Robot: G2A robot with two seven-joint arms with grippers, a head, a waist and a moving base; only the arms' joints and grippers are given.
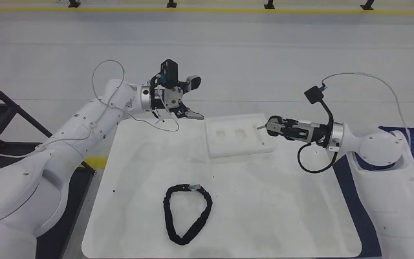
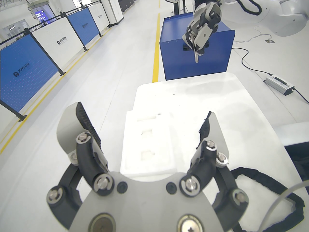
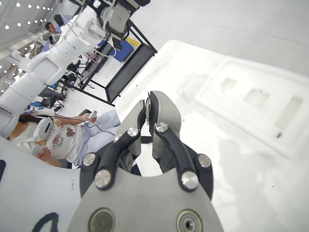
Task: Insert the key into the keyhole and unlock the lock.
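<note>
White table (image 1: 272, 213) with black chain lock (image 1: 181, 188) lying flat near robot's edge. Right gripper (image 1: 268, 125) pinched tight on small key (image 2: 196, 57), maybe by its head, held high above table. Left gripper (image 2: 144, 109) spread wide, holding nothing, over far corner.

Bright, even overhead lighting; shadows are faint and soft. Glare washes out the white table (image 3: 217, 146) just ahead of the right gripper (image 3: 147, 106). Ceiling lamps (image 3: 18, 4) beyond it show as bright dots. Straight lines bow near wrist-view edges.
</note>
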